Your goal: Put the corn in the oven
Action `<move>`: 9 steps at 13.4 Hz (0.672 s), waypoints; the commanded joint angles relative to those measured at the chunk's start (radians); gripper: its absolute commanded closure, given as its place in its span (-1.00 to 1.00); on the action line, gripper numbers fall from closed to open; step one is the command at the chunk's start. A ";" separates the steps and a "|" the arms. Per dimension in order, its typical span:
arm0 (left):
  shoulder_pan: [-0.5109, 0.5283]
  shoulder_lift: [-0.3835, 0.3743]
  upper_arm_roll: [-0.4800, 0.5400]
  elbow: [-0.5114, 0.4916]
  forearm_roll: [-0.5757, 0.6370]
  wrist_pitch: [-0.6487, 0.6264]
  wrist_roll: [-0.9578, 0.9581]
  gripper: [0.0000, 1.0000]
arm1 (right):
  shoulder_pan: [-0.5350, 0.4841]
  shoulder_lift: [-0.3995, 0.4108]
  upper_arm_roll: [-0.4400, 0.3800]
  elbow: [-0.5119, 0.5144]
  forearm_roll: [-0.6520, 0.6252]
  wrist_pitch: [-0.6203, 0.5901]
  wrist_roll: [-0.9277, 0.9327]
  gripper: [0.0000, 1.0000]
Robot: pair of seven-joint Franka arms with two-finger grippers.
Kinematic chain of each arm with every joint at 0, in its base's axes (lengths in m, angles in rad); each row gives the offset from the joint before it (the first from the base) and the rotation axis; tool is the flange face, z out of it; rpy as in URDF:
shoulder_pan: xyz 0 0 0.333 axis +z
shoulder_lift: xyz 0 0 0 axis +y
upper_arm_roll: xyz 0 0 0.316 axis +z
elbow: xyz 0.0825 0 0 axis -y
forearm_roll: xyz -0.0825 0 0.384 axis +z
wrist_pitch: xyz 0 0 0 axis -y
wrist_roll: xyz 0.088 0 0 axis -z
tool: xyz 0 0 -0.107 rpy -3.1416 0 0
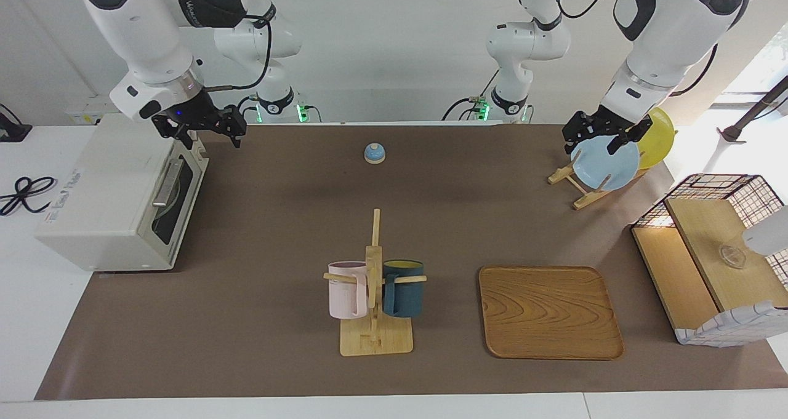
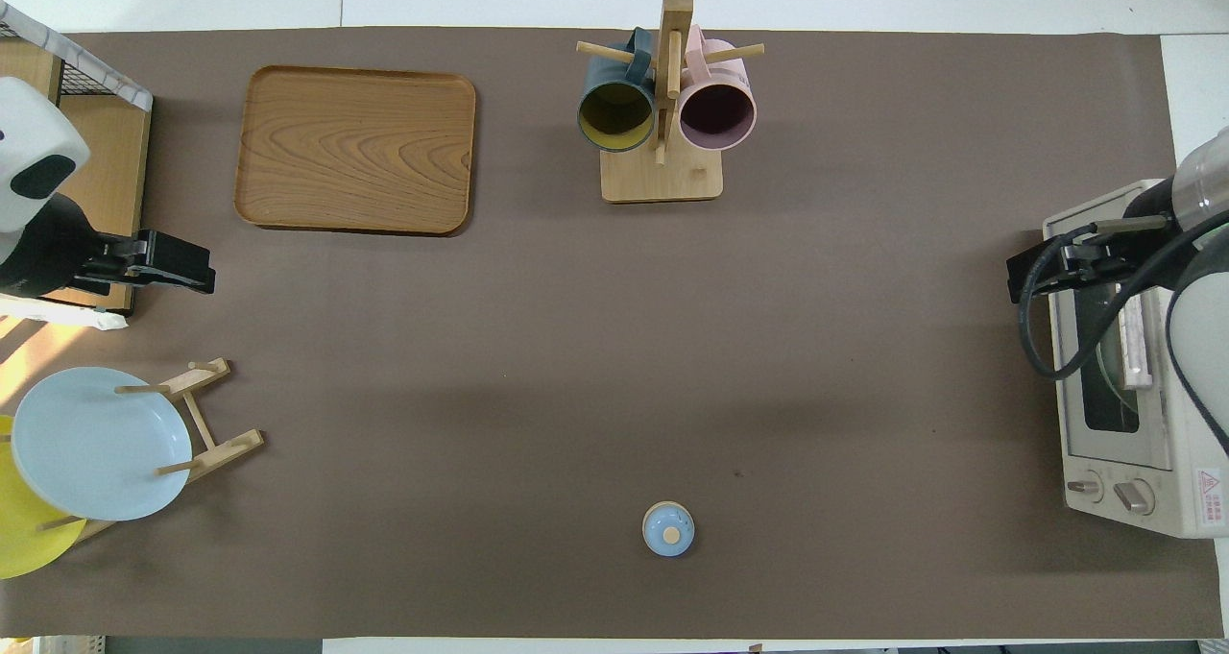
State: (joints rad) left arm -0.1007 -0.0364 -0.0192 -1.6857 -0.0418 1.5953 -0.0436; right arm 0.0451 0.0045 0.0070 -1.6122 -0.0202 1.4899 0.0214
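The cream-white oven [image 1: 104, 191] stands at the right arm's end of the table with its dark glass door shut and the silver handle [image 1: 166, 182] up. It also shows in the overhead view [image 2: 1123, 443]. The corn is not in view in either frame. A pale round shape shows dimly through the door glass. My right gripper [image 1: 209, 133] hangs in the air over the oven's front top edge, holding nothing that I can see; it shows in the overhead view too [image 2: 1032, 275]. My left gripper [image 1: 596, 141] waits beside the plate rack, also seen from overhead [image 2: 187, 265].
A small blue bell [image 1: 374, 153] sits near the robots at mid table. A wooden mug rack [image 1: 373, 296] with a pink and a dark blue mug and a wooden tray [image 1: 550, 311] lie farther out. A blue plate [image 1: 605, 163], a yellow plate [image 1: 657, 137] and a wire-framed crate [image 1: 714, 259] are at the left arm's end.
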 commanded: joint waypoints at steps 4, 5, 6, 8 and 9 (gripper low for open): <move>0.007 -0.011 -0.007 -0.014 0.020 0.008 0.007 -1.00 | -0.013 0.011 0.002 0.020 0.023 0.003 0.009 -1.00; 0.007 -0.011 -0.007 -0.014 0.020 0.008 0.007 -1.00 | -0.014 0.011 0.001 0.020 0.023 0.004 0.008 -1.00; 0.007 -0.011 -0.007 -0.014 0.020 0.008 0.007 -1.00 | -0.014 0.011 0.001 0.020 0.023 0.001 0.008 -1.00; 0.007 -0.011 -0.007 -0.014 0.020 0.008 0.007 -1.00 | -0.014 0.009 -0.001 0.020 0.022 0.004 0.008 -1.00; 0.007 -0.011 -0.007 -0.014 0.020 0.008 0.007 -1.00 | -0.016 0.009 -0.002 0.020 0.016 0.007 0.006 -1.00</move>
